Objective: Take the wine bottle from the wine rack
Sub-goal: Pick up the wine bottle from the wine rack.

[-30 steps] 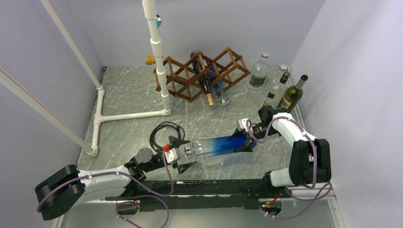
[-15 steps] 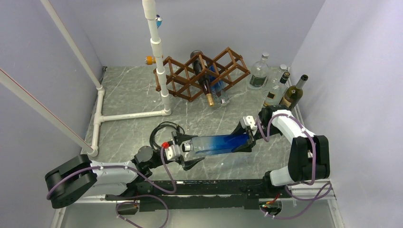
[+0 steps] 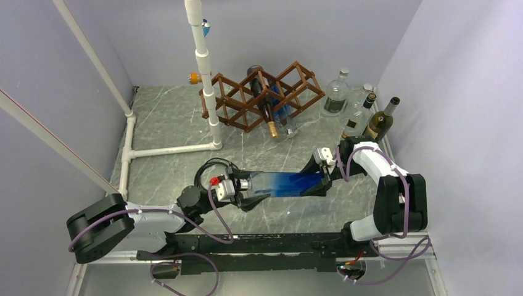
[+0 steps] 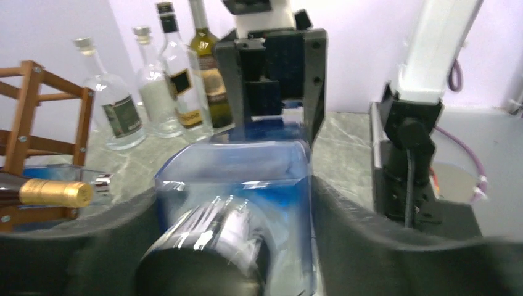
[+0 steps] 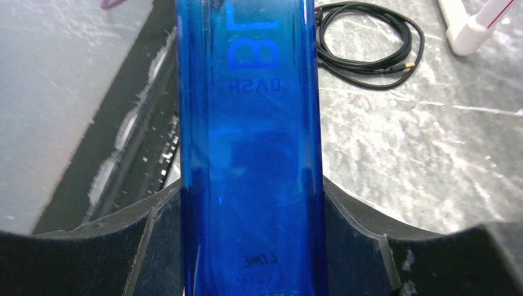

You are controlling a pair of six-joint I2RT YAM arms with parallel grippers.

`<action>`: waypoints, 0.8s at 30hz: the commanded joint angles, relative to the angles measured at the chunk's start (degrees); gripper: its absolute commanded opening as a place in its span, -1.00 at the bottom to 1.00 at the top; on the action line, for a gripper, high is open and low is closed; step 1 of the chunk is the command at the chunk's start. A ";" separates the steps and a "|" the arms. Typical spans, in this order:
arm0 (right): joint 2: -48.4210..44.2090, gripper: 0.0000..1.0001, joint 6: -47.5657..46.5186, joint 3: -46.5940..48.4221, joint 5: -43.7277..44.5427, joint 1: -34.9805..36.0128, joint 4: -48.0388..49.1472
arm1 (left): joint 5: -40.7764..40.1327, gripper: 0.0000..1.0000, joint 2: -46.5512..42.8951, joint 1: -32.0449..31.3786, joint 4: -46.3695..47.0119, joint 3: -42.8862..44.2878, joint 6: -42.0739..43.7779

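Well in front of the wine rack (image 3: 280,85), on the side facing the arm bases, the blue wine bottle (image 3: 287,185) is being held nearly level over the table (image 3: 172,117), already clear of the lattice cells. The right gripper (image 3: 319,177) is carrying the dark-blue base end. Its jaws are pinching the flat sides of the glass, as the right wrist view shows. The left gripper (image 3: 247,191) is meeting the capped neck end. Its jaws are flanking the bottle's shoulder on both sides and seem to be touching it, but the blurred left wrist view does not show whether they are clamping it. Holding both ends is probably serving to share the weight of a long, smooth glass body, or to pass it from one arm to the other. A dark bottle with a gold foil top (image 3: 264,105) is lying in the rack, and several upright bottles (image 3: 354,111) are standing just beside the rack's right end. Judged from this arrangement, the removal itself is done, and a controlled set-down is what is remaining.
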 commanded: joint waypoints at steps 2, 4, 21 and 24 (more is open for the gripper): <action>0.67 -1.00 -1.01 3.01 -10.52 0.04 -3.46 | 2.18 -0.29 0.20 -0.39 -0.77 3.74 -2.23; 1.17 -1.00 -1.63 2.79 -9.33 0.04 -3.34 | 2.13 -0.73 -0.73 -0.39 -4.54 4.74 -1.57; 1.96 0.30 10.18 2.08 -2.78 0.48 6.48 | 3.15 -1.00 -4.73 0.64 -45.99 24.55 6.64; 1.70 0.40 14.08 1.95 -1.83 0.94 9.19 | 3.22 -1.00 -3.63 0.83 -49.11 27.83 6.56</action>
